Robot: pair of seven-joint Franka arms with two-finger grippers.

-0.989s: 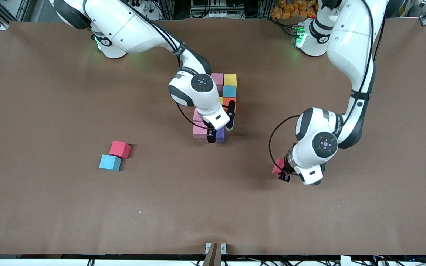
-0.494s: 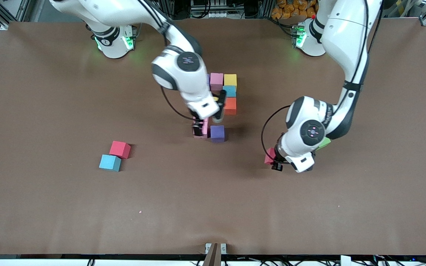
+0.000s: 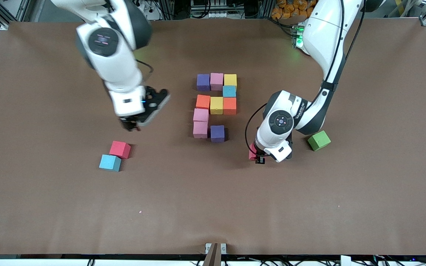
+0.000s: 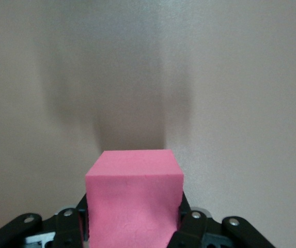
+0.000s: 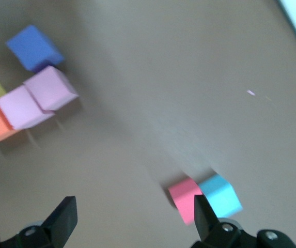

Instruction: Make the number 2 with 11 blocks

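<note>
While ten cubes sit in the digit, the eleventh is in the left claw.
number 2 point(image 3: 216, 108): mid-table; top row purple point(image 3: 203, 82), pink point(image 3: 216, 81), yellow point(image 3: 230, 79); light blue point(image 3: 229, 91) under the yellow; middle row orange point(image 3: 203, 101), yellow point(image 3: 216, 105), orange point(image 3: 229, 105); two pink point(image 3: 200, 122) stacked below at the right arm's end; purple point(image 3: 217, 133) beside the lower pink; last bottom-row slot bare.
held cube: pink-red block point(image 4: 133, 199), mostly hidden in the front view.
left gripper point(image 3: 260, 157): pinching that block, low over the table, toward the left arm's end from the digit's bottom row.
right gripper point(image 5: 132, 219): fingers spread, empty, up over bare table between the digit and a spare pair.
spare pair: red cube point(image 3: 119, 149) touching blue cube point(image 3: 110, 162), toward the right arm's end.
green cube point(image 3: 318, 140): just beside the left arm's wrist, apart from the digit.
</note>
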